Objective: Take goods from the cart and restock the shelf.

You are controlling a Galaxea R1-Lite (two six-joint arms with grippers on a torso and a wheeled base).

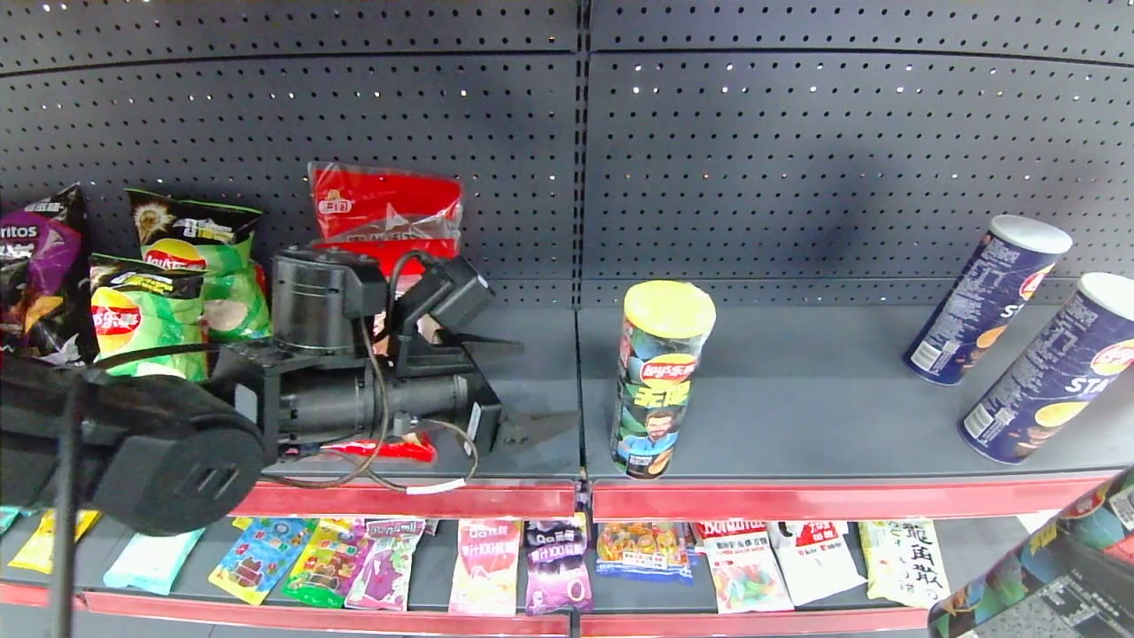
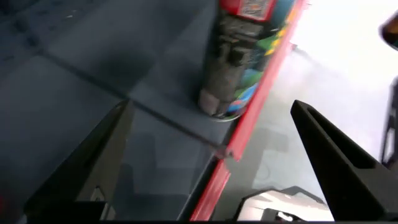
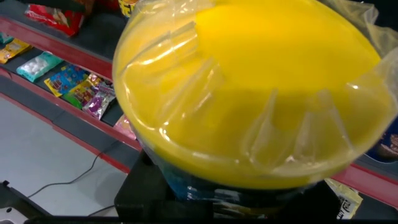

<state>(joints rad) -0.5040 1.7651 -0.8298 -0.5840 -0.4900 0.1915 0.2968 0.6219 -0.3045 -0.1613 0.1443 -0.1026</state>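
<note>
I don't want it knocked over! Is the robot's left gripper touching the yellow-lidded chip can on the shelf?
Apart. In the head view, bare shelf shows between the open left gripper and the yellow-lidded chip can.

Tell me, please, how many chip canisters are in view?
4: one yellow-lidded canister upright at the front edge of the shelf, centre; two dark blue canisters standing at its right end; one held canister in the right gripper.

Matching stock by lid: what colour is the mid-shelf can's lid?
Yellow lid, clearest in the head view.
</note>
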